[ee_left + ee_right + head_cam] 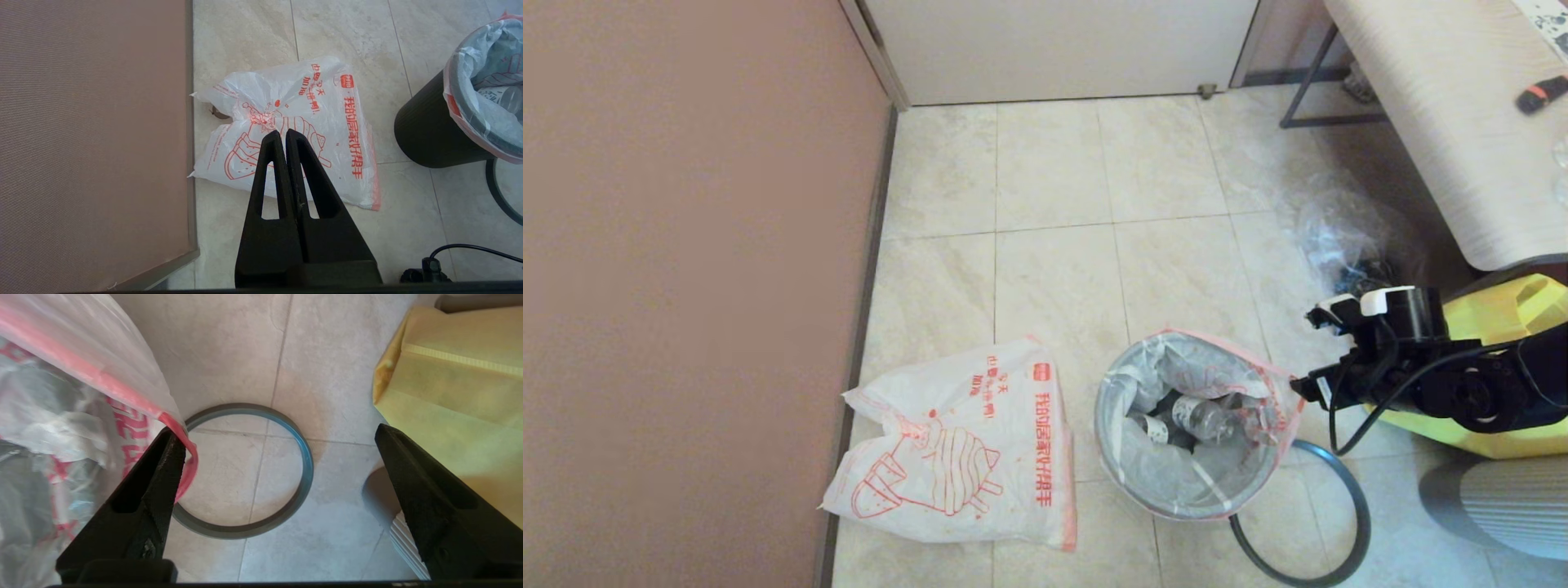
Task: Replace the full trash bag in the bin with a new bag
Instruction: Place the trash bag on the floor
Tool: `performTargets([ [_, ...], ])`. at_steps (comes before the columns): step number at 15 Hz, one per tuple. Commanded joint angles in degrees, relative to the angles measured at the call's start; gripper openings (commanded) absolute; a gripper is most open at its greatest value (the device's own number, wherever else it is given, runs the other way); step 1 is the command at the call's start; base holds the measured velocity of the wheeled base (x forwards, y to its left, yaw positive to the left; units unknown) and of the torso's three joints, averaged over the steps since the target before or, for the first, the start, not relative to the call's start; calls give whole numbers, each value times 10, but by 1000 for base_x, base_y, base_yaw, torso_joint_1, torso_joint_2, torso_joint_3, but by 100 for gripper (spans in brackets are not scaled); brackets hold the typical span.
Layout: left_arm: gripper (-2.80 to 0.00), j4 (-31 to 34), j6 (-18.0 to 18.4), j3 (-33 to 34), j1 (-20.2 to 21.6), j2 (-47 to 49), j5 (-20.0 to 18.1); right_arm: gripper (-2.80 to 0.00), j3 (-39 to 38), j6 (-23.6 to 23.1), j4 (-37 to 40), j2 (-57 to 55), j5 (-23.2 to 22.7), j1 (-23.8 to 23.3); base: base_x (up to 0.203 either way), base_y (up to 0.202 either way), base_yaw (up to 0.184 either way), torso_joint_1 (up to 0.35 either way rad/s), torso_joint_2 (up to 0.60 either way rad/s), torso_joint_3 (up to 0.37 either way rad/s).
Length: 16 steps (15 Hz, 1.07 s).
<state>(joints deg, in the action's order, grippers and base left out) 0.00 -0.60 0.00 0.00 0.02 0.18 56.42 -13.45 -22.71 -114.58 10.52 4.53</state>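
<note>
While the hoop (1327,523) lies off the bin (433,130), you see the right gripper (282,465) spread wide beside the full bag's (1192,425) hem, ready to pinch | left gripper (284,134) shut, parked | new bag (956,441) flat beside bin

Head camera looks steeply down at the floor; both wrist cameras sit lower, sharing the bin (1176,482) area.

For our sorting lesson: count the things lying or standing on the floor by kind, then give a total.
Printed white plastic bags: 2, the flat new bag and the full trash bag in the bin.
Clear plastic bags: 1.
Black bins: 1.
Grey hoops: 1.
Yellow totes: 1.
Grey ribbed objects: 1.
Total: 7
</note>
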Motion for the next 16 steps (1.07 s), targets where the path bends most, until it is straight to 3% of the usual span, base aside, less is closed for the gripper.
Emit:
performTargets([
  [1,-280,0,0,0,0,0,0,0,0,-1,-2,-4,3,-1,0,0,0,0,0,0],
  [12,-280,0,0,0,0,0,0,0,10,-19,-74,-84,89,-6,0,0,0,0,0,0],
  [16,-280,0,0,0,0,0,0,0,-8,38,-96,-71,81,4,0,0,0,0,0,0],
])
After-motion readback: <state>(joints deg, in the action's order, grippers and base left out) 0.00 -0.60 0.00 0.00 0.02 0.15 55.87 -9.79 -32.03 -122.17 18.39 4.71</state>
